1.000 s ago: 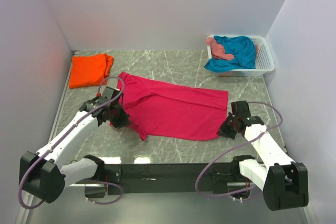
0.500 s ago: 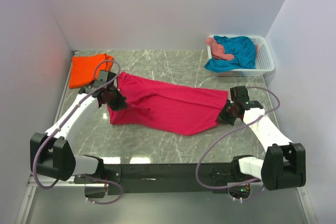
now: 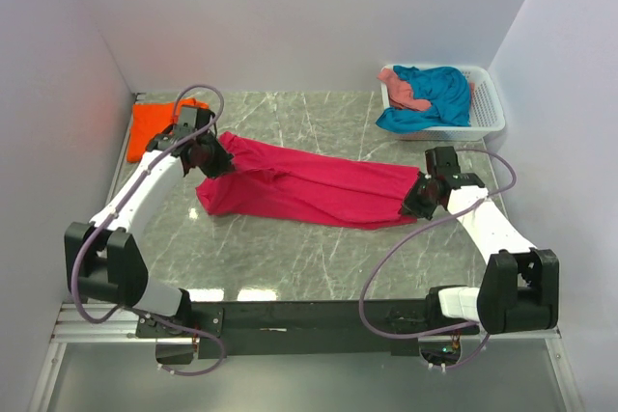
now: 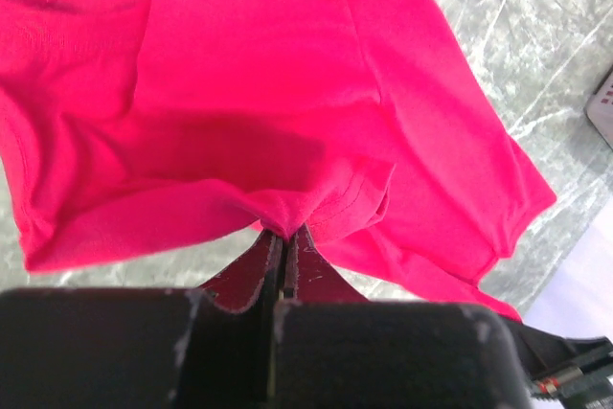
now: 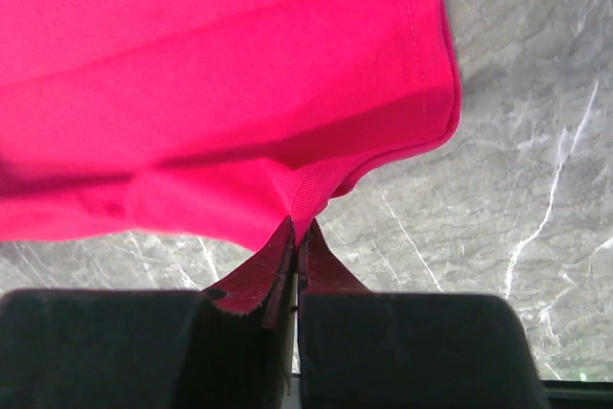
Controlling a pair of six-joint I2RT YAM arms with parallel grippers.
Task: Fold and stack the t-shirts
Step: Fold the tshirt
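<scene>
Top external: both arms reach fwd, L gripper [image 3: 220, 167] & R gripper [image 3: 413, 205] each pinching magenta tee [image 3: 309, 190].

The magenta-pink cloth t-shirt [image 3: 309, 195] across mid-frame is soft, matt knit with stitched hems. Under it the grey veined marble-look tabletop [image 3: 290, 258] is smooth and polished, catching glare near its lower edge. Upper left, the orange cloth t-shirt [image 3: 147, 137] is equally matt. Upper right, the white slatted plastic basket [image 3: 489, 111] has a faint sheen. On the left gripper [image 4: 286, 237] the black housing is matt, scuffed pale in spots.
</scene>
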